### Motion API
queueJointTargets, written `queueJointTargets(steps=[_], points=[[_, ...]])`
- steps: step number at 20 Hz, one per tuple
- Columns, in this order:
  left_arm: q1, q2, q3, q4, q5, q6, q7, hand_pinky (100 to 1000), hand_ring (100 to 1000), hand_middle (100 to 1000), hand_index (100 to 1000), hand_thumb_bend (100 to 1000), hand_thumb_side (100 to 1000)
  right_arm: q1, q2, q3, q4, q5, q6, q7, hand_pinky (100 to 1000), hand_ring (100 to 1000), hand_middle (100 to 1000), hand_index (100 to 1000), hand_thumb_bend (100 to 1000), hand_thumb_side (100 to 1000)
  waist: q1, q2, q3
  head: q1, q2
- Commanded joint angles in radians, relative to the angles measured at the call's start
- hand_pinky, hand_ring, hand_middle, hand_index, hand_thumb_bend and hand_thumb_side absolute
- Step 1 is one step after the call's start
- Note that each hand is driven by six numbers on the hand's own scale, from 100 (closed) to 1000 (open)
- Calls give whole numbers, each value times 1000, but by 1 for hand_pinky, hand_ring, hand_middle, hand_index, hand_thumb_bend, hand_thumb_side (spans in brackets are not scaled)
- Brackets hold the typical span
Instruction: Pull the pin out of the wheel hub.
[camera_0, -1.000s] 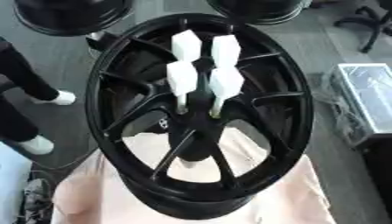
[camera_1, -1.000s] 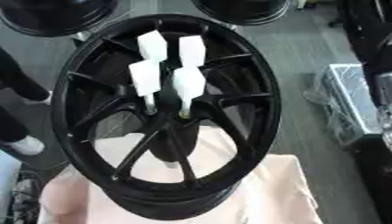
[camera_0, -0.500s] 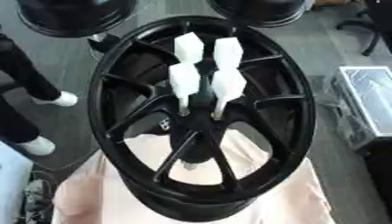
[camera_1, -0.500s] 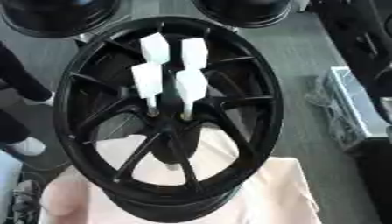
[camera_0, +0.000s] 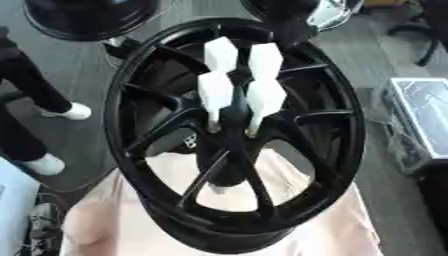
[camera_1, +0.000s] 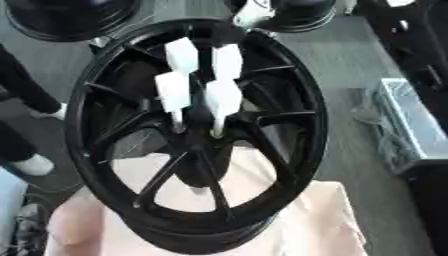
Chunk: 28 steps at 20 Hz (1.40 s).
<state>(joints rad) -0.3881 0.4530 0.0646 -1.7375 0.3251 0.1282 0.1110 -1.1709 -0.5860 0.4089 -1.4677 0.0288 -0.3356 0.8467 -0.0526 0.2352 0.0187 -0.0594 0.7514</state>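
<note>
Grey floor lay behind the black wheel hub (camera_0: 232, 135) on pale cloth (camera_0: 332, 227). Four white pins (camera_0: 238, 82) stood at its centre, long axes toward twelve o'clock. Of the hands, only part of the right one showed, so their state stayed unknown.

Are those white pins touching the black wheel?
Touching. The left eye view shows the pins standing with their thin stems set into the wheel at its hub.

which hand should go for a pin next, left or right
Cannot tell: only part of the right hand shows in either view. Four white pins stand in the hub of the black wheel, near the middle, so neither side is plainly favoured.
</note>
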Motion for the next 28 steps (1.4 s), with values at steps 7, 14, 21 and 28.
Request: queueJointTargets(steps=[7, 14, 21, 28], points=[[-14, 26, 8, -11, 0, 0, -2, 717, 821, 787, 822, 100, 647, 7, 11, 0, 78, 114, -89, 60, 845, 741, 723, 864, 602, 319, 7, -9, 8, -4, -13], [-17, 23, 11, -11, 3, 0, -1, 717, 821, 787, 821, 100, 647, 30, 30, 7, 147, 177, -109, 60, 827, 707, 686, 832, 536, 252, 9, -6, 12, -9, -13], [-17, 25, 8, -10, 3, 1, -4, 718, 821, 786, 819, 100, 648, 47, 24, -2, 163, 186, -92, 60, 817, 703, 683, 825, 501, 207, 11, -1, 10, -8, -15], [-18, 25, 6, -9, 2, 2, -6, 719, 821, 787, 819, 100, 649, 53, 18, -8, 176, 192, -84, 60, 810, 696, 677, 817, 489, 188, 12, 0, 10, -8, -18]])
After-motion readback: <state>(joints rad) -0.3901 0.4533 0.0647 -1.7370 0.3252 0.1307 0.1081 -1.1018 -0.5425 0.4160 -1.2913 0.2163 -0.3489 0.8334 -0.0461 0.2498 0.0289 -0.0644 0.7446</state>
